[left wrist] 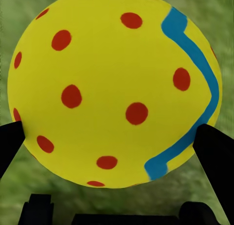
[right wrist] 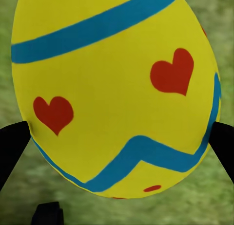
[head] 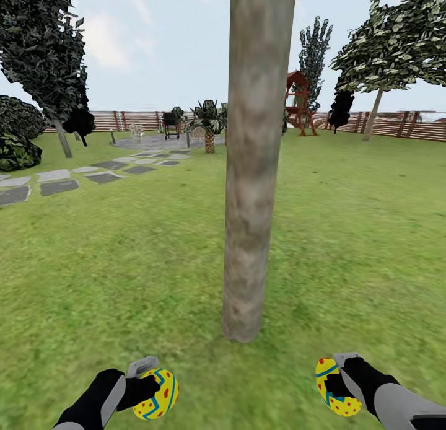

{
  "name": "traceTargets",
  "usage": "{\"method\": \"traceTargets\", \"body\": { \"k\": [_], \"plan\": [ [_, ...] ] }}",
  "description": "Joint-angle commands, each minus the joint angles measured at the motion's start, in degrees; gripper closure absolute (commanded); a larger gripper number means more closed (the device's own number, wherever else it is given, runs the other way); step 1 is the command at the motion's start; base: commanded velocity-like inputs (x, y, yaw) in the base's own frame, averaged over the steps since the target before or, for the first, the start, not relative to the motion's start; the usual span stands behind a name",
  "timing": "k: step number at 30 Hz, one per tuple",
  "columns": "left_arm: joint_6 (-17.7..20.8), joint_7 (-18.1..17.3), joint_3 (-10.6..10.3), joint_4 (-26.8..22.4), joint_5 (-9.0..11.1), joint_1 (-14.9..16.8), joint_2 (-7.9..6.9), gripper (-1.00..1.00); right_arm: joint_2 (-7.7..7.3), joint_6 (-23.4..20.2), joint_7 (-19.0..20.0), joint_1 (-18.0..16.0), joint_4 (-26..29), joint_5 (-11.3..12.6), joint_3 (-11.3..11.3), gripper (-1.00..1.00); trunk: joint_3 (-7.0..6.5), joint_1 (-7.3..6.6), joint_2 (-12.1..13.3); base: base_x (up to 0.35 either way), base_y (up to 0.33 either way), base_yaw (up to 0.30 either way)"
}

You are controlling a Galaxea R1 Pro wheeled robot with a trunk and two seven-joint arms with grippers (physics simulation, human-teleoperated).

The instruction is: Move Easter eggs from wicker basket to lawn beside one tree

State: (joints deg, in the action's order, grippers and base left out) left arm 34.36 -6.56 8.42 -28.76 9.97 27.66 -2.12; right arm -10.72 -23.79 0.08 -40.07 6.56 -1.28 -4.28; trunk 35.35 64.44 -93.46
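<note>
Eggs — two point(head: 157, 394) point(head: 330, 386), one per pincer point(head: 150, 380) point(head: 334, 380).

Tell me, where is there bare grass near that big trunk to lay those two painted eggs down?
Open green lawn lies on both sides of the thick grey-brown tree trunk, and between its base and the two arms. The left yellow egg with red dots and the right yellow egg with blue zigzags each hang over bare grass. The crowded parts are far off: grey stepping stones, bushes and fence.

garden point(head: 347, 188), lawn point(head: 124, 263), fence point(head: 384, 125), trees
</note>
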Motion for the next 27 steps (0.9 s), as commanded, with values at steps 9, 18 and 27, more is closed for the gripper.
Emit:
{"method": "traceTargets", "body": {
  "k": [9,18,27],
  "plan": [
    [0.62,-5.56,0.13,-1.33,-0.09,0.02,-10.84,1.00,-0.30,-0.38,0.01,-0.01,0.12,-0.10,-0.38,1.00,1.68,1.98,-3.65,0.000,0.000,0.000],
    [0.59,-14.96,-0.16,-1.34,-0.30,0.02,-19.10,1.00,-0.49,-0.38,0.01,-0.01,0.12,-0.04,-0.30,1.00,3.29,3.95,-7.26,0.000,0.000,0.000],
    [0.62,-14.87,-0.16,-1.27,-0.34,0.02,-18.78,1.00,-0.62,-0.38,0.01,-0.01,0.15,-0.04,-0.29,1.00,4.91,5.93,-10.87,0.000,0.000,0.000]
  ]
}}
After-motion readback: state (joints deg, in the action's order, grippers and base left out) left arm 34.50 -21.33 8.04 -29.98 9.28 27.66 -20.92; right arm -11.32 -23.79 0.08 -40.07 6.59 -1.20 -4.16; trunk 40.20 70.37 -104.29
